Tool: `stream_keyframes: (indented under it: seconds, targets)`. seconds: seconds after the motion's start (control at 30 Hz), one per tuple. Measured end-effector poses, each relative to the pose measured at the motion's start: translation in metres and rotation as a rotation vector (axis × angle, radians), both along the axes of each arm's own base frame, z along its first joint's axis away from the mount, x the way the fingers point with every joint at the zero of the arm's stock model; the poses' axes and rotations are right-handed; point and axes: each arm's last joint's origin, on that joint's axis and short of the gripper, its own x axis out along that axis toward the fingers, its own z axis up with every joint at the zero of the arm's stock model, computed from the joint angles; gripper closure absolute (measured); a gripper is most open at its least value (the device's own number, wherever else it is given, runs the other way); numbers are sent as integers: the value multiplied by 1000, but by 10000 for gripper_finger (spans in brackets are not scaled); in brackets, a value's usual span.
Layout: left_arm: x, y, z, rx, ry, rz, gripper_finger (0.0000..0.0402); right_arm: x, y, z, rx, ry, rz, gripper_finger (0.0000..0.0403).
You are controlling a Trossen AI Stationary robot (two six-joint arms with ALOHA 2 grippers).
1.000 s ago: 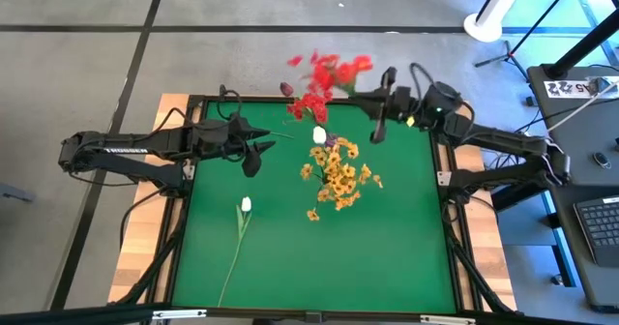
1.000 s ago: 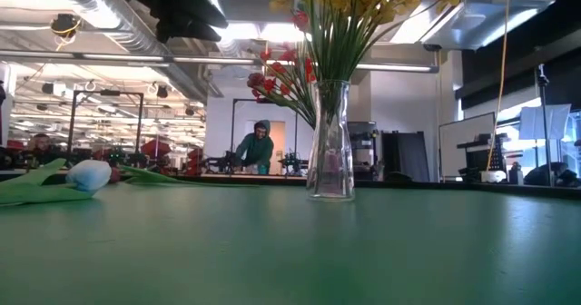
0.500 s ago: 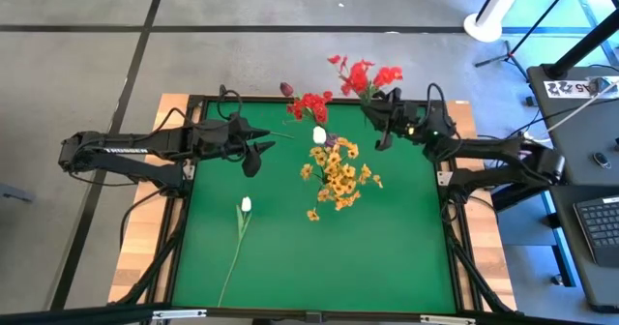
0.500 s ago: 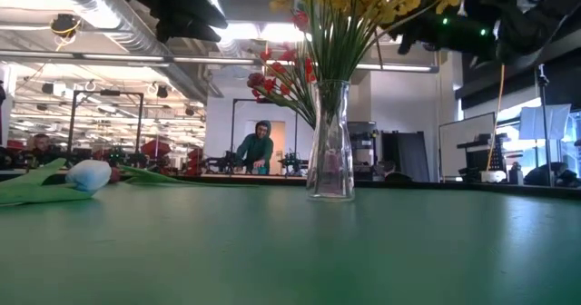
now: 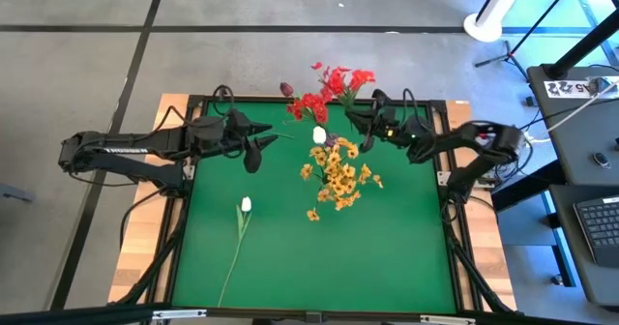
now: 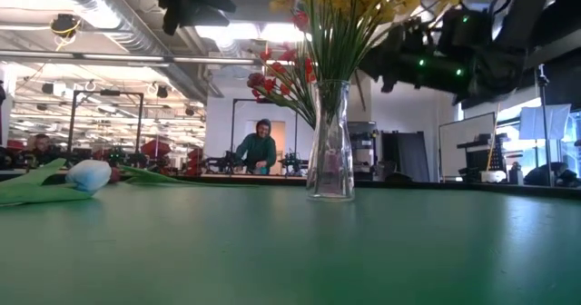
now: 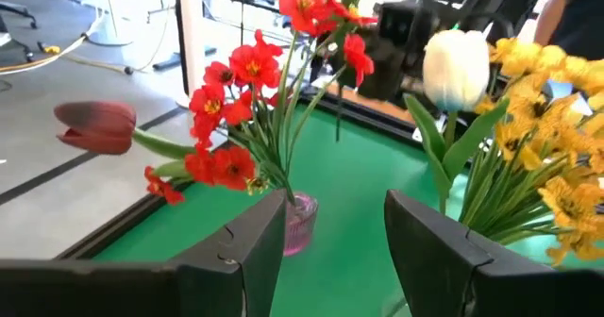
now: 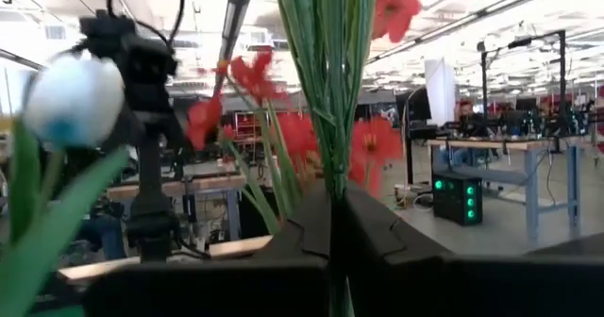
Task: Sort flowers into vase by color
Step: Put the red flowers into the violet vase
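Observation:
My right gripper [image 5: 356, 124] is shut on a bunch of red flowers [image 5: 338, 78] above the table's far edge, just right of the vases. A pinkish glass vase [image 7: 300, 225] holds more red flowers [image 5: 309, 104] and a dark maroon bud [image 7: 94, 126]. A clear vase [image 6: 330, 151] holds yellow flowers [image 5: 338, 175]. A white tulip [image 7: 456, 67] stands upright between them. Another white tulip [image 5: 246, 205] lies flat on the green mat. My left gripper [image 7: 330, 251] hovers open, left of the vases. My right gripper pinches the red bunch's green stems [image 8: 326, 147] between its two shut fingers, reaching in roughly level from the table's right, with the fingers across the stems. The bunch is lifted clear; the stems rise upright from the fingers with the blossoms [image 8: 392, 6] on top.
The green mat [image 5: 387, 257] has open room on its near and right parts. The lying tulip's stem [image 5: 230, 267] runs toward the near-left edge. A raised black frame [image 5: 450, 219] borders the mat. A person [image 6: 261, 151] stands in the room far behind the table.
My right gripper has carried the red bunch toward the table's left, closer to the vase of red flowers, and come lower, entering the low view. The blossoms swung about as it moved. The left arm shifted only slightly.

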Motion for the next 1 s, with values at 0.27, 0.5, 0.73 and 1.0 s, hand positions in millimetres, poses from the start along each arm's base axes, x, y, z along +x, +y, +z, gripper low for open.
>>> stream_keyframes:
  seconds: [0.27, 0.5, 0.73, 1.0]
  targets:
    - [0, 0, 0, 0, -3, 3, 227, 19, -10, -23, 55, 38, 17, 396]
    - [2, 3, 9, 28, -91, 27, 227, 33, -16, -19, 48, 20, 94, 396]
    - [3, 16, 25, 107, -240, 19, 227, 41, -18, -7, 40, -19, 181, 392]
    - [7, 34, 25, 115, -271, -8, 227, 34, -14, 19, -19, -91, 184, 395]
